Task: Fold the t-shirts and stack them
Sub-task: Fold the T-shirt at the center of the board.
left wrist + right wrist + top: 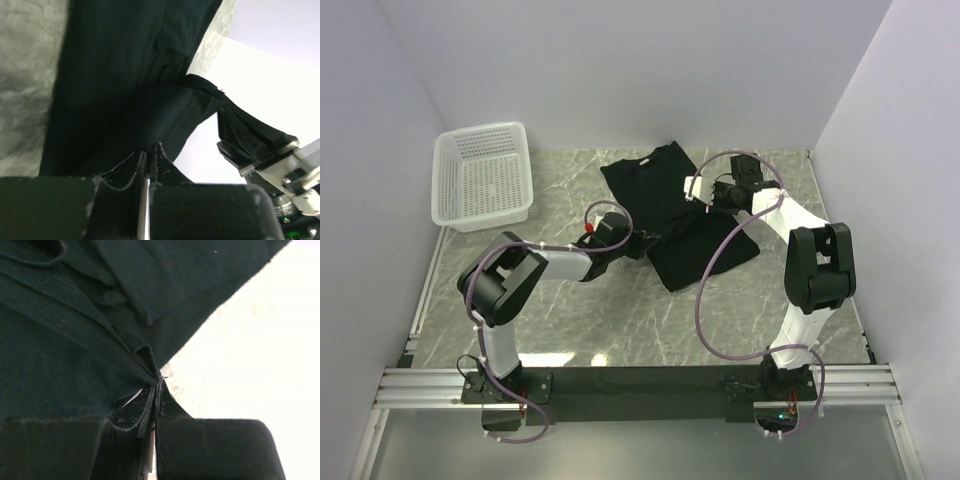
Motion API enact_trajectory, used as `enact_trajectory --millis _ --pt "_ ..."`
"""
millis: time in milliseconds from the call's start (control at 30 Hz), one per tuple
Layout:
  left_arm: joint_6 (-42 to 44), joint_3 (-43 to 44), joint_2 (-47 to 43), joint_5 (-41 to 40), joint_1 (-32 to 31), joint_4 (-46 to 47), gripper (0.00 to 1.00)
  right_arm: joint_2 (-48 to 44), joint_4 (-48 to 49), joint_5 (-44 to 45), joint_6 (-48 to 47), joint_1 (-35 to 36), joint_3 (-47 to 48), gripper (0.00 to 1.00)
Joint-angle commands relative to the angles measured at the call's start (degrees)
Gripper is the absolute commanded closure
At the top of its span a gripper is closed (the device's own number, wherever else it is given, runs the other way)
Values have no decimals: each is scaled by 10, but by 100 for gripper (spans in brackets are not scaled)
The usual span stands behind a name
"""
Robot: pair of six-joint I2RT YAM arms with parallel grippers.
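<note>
A black t-shirt [682, 212] lies partly folded on the marble table, mid back. My left gripper [638, 243] is shut on the shirt's left edge; in the left wrist view its jaws [149, 150] pinch black cloth [115, 75] that is lifted and stretched. My right gripper [712, 195] is shut on the shirt's right part; in the right wrist view its jaws [157, 385] pinch a bunched fold of the cloth [75, 315]. The right gripper's body shows in the left wrist view [260, 145]. Only one shirt shows.
A white plastic basket [483, 176] stands at the back left of the table [620, 330]. White walls close in the left, back and right sides. Purple cables loop over both arms.
</note>
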Motion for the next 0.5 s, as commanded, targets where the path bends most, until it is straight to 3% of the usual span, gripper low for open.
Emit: enact_trajectory --millis 0,467 --pt "18 26 7 13 7 20 99 -2 28 25 24 1 34 100" --pt "28 51 33 20 25 8 99 51 42 55 47 18 64 100"
